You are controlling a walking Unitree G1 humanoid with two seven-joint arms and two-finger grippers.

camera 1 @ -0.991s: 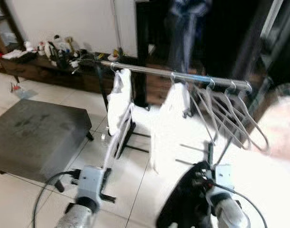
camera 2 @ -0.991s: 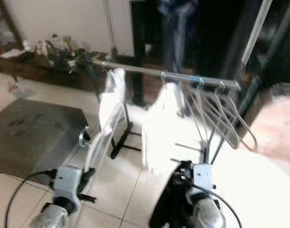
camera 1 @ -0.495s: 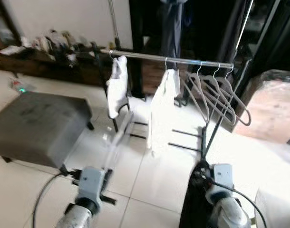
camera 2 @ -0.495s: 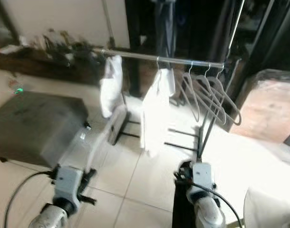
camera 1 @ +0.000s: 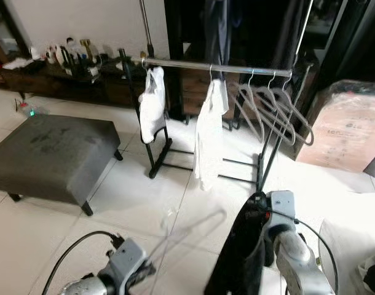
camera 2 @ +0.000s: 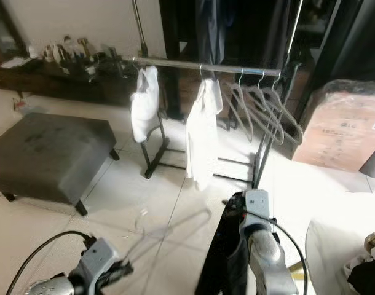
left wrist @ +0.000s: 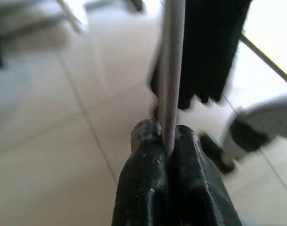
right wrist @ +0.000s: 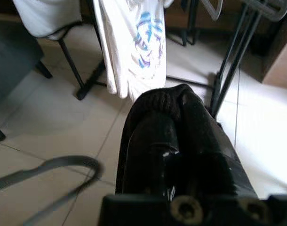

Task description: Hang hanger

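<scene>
Hanger in head views: motion-blurred, faint grey outline; hook end and full shape unclear. In the left wrist view its bar runs out of frame at the top.

Left pincer: fingers blurred in the head views.

Right pincer: draped in black garment; fingers hidden, open or closed not readable. Garment's lower part cut by frame edge.

Bottles on far low shelf: too small to identify.

Cardboard box: label print illegible.
</scene>
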